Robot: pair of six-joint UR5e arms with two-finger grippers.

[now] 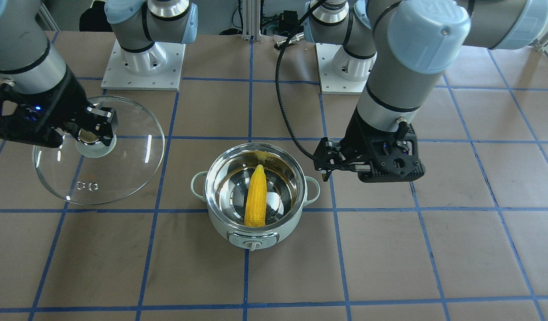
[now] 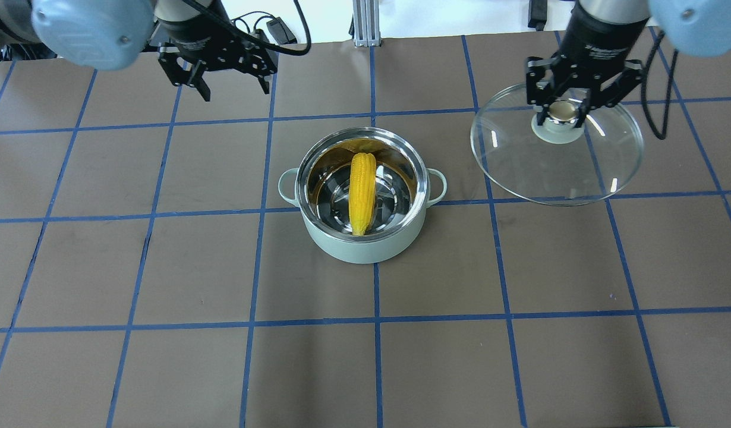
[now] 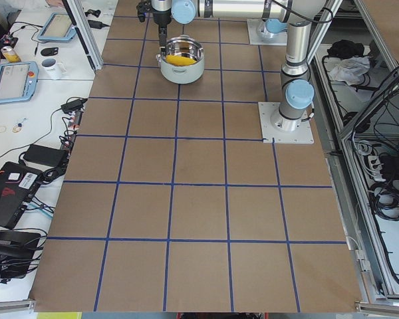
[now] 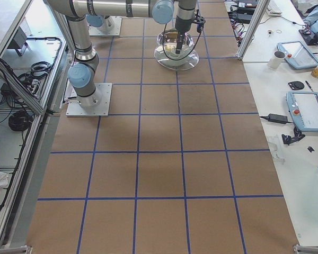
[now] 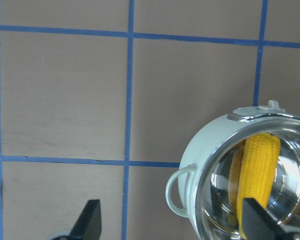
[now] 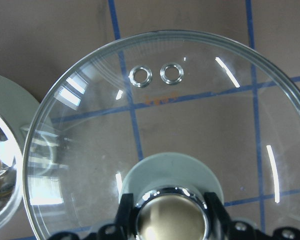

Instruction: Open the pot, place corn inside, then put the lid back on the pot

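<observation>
The mint-green pot stands open mid-table, also in the overhead view. The yellow corn lies inside it, leaning on the steel wall. The clear glass lid hangs off to the side of the pot, apart from it. My right gripper is shut on the lid's beige knob, which also shows in the right wrist view. My left gripper is open and empty above the table on the pot's other side; in the left wrist view the pot lies just past its fingertips.
The table is brown paper with a blue tape grid. The two arm bases stand at the robot's edge of the table. A black cable hangs from the left arm. Side benches hold tablets and mugs.
</observation>
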